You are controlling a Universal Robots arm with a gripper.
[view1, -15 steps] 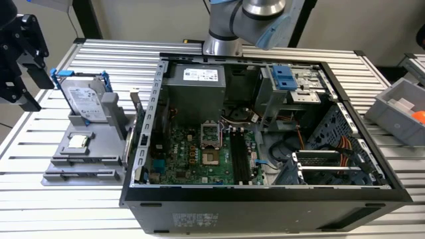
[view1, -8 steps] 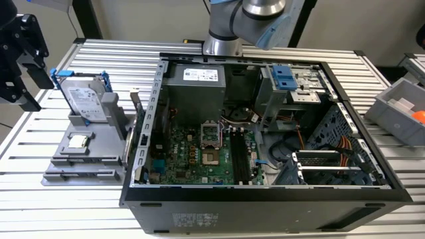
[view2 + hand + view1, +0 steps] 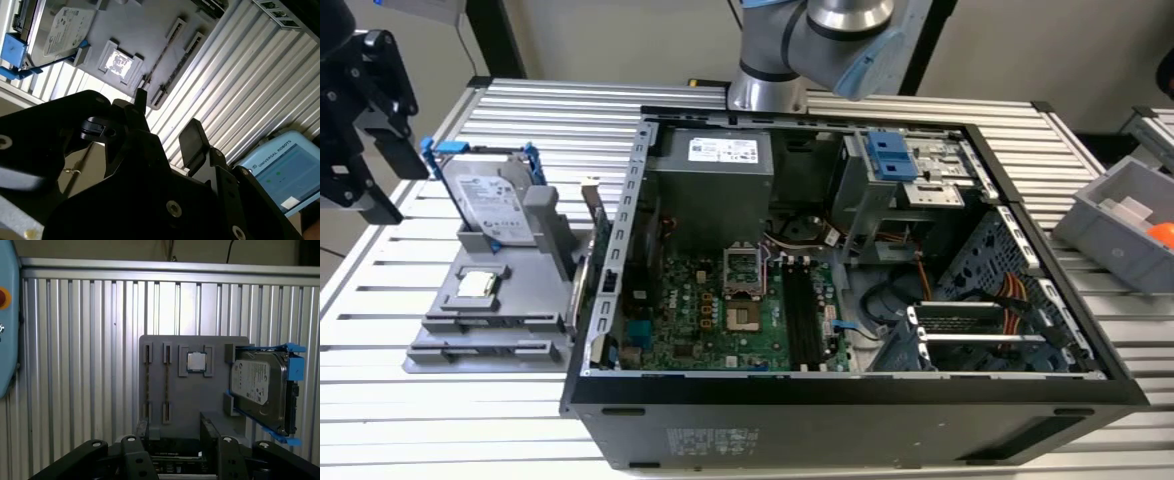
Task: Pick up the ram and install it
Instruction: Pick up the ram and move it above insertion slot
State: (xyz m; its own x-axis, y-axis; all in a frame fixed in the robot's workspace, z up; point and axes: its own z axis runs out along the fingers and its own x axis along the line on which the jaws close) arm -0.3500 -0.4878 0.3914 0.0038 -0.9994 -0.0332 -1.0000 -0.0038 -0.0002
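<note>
place: robotics lab | evidence: slatted aluminium table [image 3: 454, 420], opened computer case [image 3: 854, 410], grey parts fixture [image 3: 520, 330] at its 9 o'clock, bin [image 3: 1107, 240] at 3 o'clock, teach pendant [image 3: 285, 170]

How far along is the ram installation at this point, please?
Nothing looks done yet: both ram sticks sit edge-on in the grey holder. In hand: nothing; the gripper is open and empty, facing the holder. Left: pickup and seating, since the motherboard's black slots look empty.

Black claw [image 3: 167, 114], jaws apart, nothing between them, held aloft
</note>
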